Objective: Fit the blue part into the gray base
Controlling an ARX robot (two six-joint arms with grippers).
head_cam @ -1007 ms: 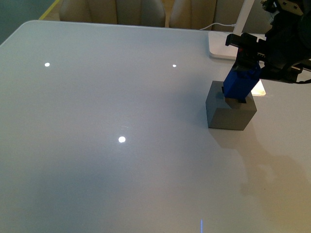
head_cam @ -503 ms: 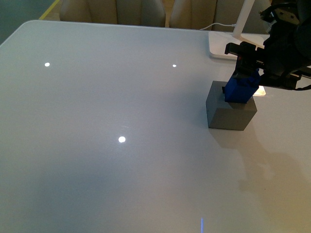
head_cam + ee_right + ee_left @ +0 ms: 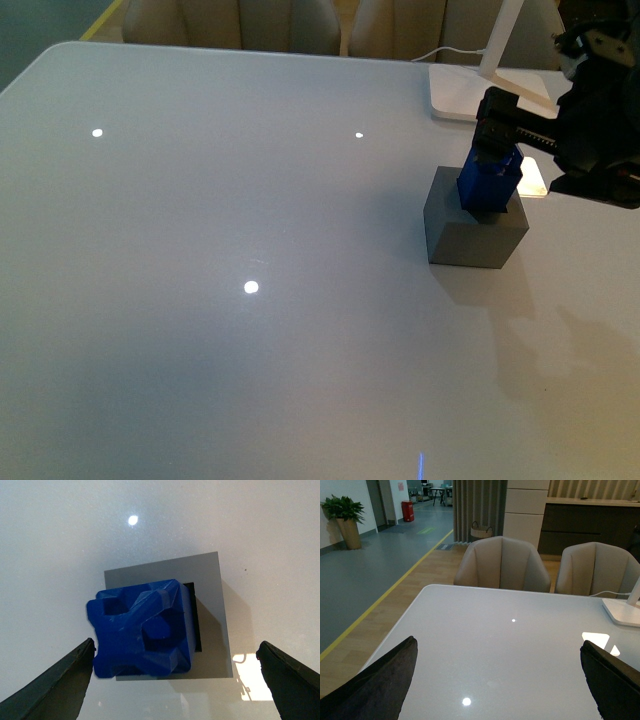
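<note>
In the front view the gray base (image 3: 470, 235) sat on the white table (image 3: 250, 200), out toward 3 o'clock from the middle of the scene. The blue part (image 3: 489, 180) stood in the hole in its top face with most of its body above the rim, so it was only partly seated. The right wrist view looked down on the block's molded end. There the blue part (image 3: 140, 630) sat off-center over the gray base (image 3: 210, 580), with a dark strip of open hole showing along one side.

The right gripper (image 3: 176, 646) hung over the block with its jaws spread wide and gripped nothing. One finger (image 3: 60, 682) had its tip just beside an edge of the block, and whether it touched could not be told. The other finger (image 3: 295, 680) stood well apart from it. In the front view the black gripper body loomed at about 2 o'clock from the base.

The left gripper (image 3: 497, 645) showed only in its own wrist view. Its two dark fingers (image 3: 370, 687) were parted wide with only bare table between them. Beyond the table's far edge stood beige chairs (image 3: 500, 562).

A flat white lamp base (image 3: 455, 95) rested at roughly 12 o'clock from the gray base, near the table's far edge.
</note>
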